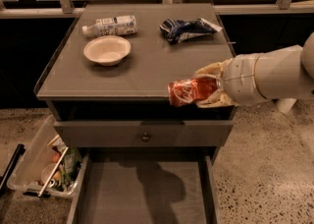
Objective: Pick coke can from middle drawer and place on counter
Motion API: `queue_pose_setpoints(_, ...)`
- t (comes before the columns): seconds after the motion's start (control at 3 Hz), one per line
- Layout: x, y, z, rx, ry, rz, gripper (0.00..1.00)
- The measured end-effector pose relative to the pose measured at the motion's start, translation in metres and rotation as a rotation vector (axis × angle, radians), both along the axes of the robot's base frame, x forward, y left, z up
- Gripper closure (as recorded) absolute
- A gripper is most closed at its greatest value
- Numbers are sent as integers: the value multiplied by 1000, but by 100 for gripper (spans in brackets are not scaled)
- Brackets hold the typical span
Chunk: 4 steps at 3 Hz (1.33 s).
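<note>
The coke can (189, 92) is red with white lettering and lies sideways in my gripper (205, 91), which is shut on it. My white arm reaches in from the right. The can hangs at the front right edge of the counter (147, 66), just above its rim and above the drawers. The middle drawer (142, 196) stands pulled open below, its grey floor bare, with the arm's shadow on it.
On the counter sit a white bowl (107, 50), a white-labelled clear plastic bottle (110, 25) lying down, and a blue snack bag (189, 27). A shut drawer front with a round knob (145, 137) is above the open drawer. A clear bin (44, 164) of items stands on the floor at left.
</note>
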<state>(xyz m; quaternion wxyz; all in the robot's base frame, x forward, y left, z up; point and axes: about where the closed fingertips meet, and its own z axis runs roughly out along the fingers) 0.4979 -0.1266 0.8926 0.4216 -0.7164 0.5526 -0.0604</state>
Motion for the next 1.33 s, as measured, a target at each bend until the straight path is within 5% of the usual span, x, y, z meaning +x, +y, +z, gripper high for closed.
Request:
queue_pose_setpoints(0.67,61,-32,22,64,-57,-99,100)
queue_pose_setpoints(1.33,158,-47,23,184,-13,-133,100)
